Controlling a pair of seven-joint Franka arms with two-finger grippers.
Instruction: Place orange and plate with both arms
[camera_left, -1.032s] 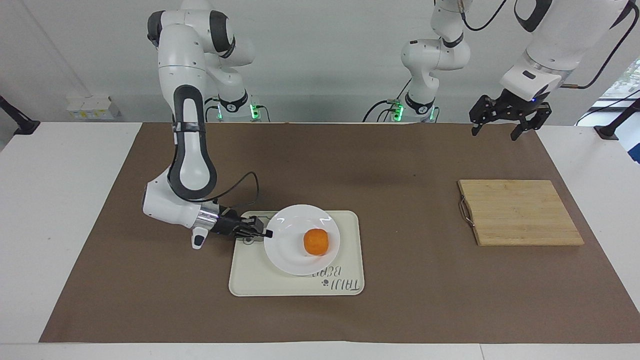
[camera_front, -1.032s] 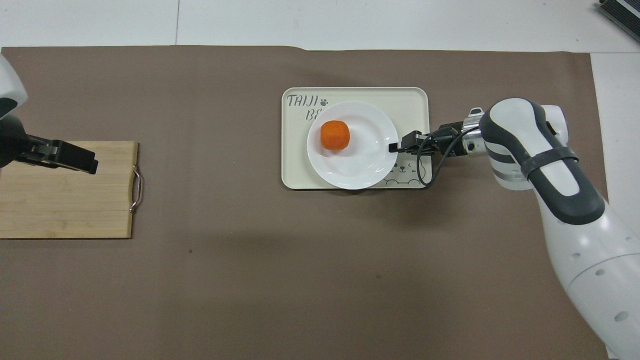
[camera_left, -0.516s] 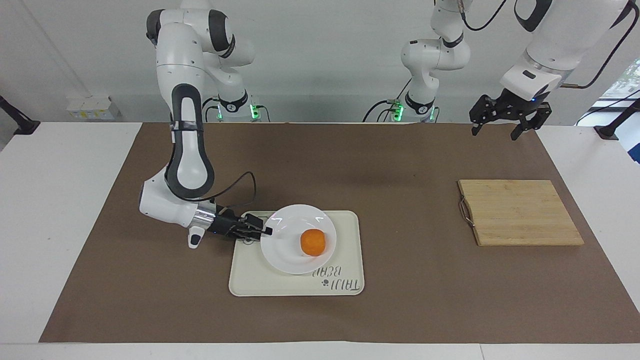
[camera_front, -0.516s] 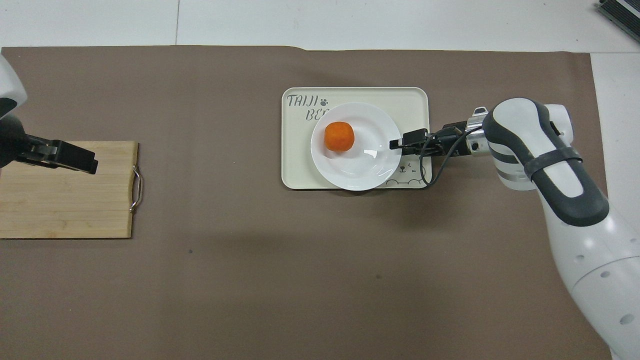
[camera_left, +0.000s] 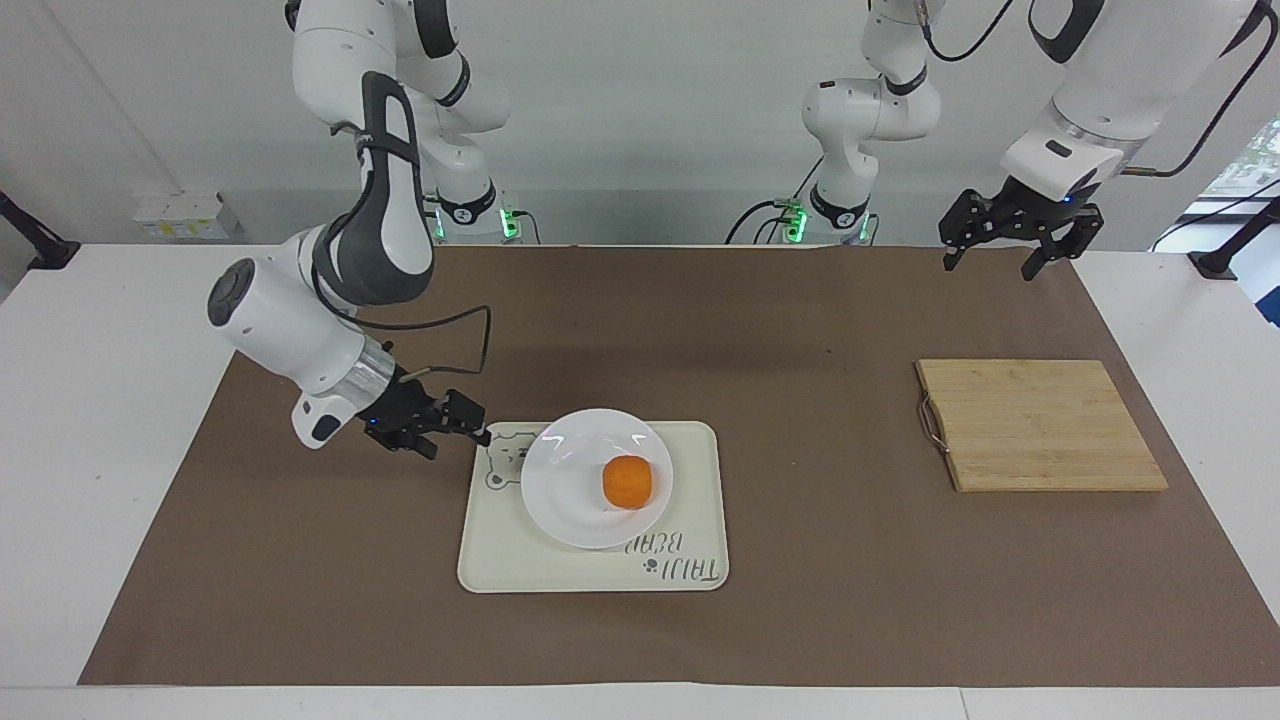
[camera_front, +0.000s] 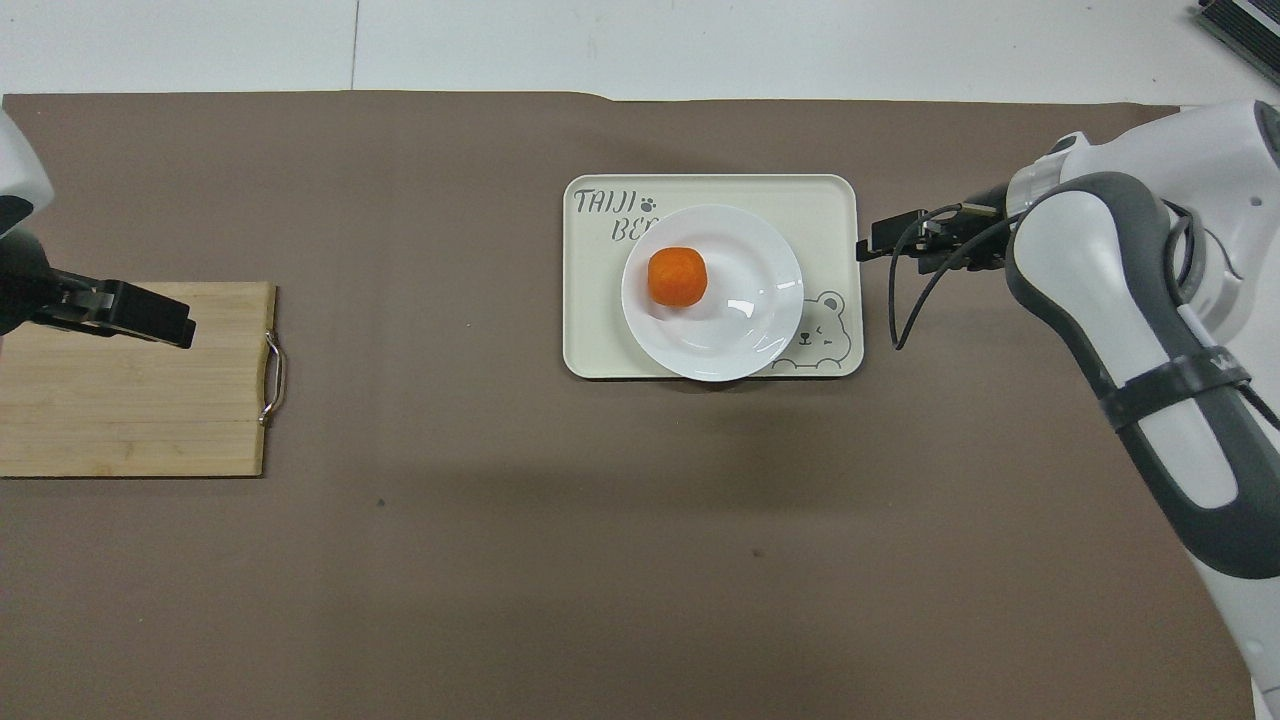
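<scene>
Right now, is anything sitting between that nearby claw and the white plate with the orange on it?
Nothing visible. The right gripper hangs just off the tray, with only bare tray between it and the plate holding the orange.

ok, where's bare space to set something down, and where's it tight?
Free: the brown mat between the tray and the cutting board, and the board's own top. Tight: the tray, mostly covered by the plate with the orange; the right gripper hangs at its edge. The left gripper waits aloft.

Brown mat (camera_left: 800, 330) over white table (camera_left: 110, 420).
</scene>
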